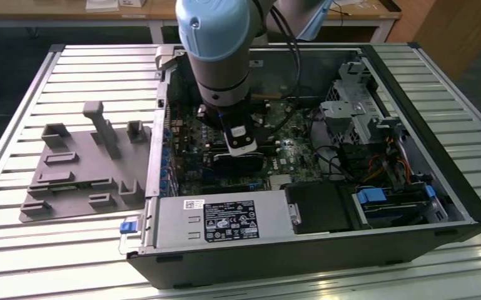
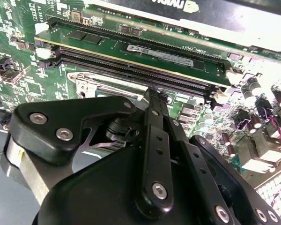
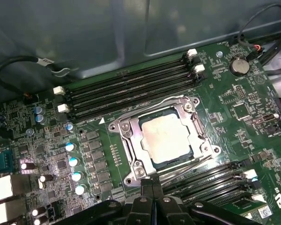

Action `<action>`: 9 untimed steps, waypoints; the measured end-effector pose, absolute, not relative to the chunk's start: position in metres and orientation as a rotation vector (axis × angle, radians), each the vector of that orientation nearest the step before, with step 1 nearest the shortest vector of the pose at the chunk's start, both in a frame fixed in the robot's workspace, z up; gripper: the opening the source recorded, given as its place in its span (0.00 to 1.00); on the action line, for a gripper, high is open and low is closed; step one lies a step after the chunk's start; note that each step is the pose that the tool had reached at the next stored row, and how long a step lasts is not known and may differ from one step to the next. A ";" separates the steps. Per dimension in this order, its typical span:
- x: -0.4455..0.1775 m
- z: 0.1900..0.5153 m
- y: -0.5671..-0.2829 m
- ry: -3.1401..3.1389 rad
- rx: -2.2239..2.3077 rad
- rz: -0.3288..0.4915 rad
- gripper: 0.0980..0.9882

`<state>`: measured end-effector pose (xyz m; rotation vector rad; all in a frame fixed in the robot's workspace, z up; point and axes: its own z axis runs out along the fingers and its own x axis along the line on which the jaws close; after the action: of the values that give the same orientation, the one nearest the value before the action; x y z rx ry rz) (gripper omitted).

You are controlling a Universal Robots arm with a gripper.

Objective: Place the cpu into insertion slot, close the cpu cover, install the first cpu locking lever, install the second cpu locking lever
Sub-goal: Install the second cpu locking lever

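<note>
Black linkage of the gripper (image 2: 152, 92) crowds the second wrist view, fingers pressed together on nothing, tips low over the motherboard (image 2: 18, 28) beside the memory slots (image 2: 131, 65). In the first wrist view the cpu (image 3: 166, 138) sits in the insertion slot (image 3: 131, 174) with the cpu cover (image 3: 193, 133) down around it. The locking levers (image 3: 187, 164) lie along the frame, and I cannot tell whether they are latched; judging by that, the lever steps are what remains. In the exterior view the arm reaches into the computer case (image 1: 307, 262) at mid-bench (image 1: 57, 250).

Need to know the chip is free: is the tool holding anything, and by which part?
Nothing is held. The tool is shut with nothing between its fingers, and the cpu sits under the closed cpu cover.
</note>
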<state>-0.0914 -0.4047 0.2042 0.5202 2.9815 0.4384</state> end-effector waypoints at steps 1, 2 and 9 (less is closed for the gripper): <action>-0.092 0.204 -0.405 2.981 0.520 0.439 0.00; -0.092 0.203 -0.405 2.981 0.520 0.439 0.00; -0.094 0.200 -0.405 2.981 0.521 0.444 0.00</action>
<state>-0.0936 -0.4047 0.2000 0.5206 2.9812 0.4439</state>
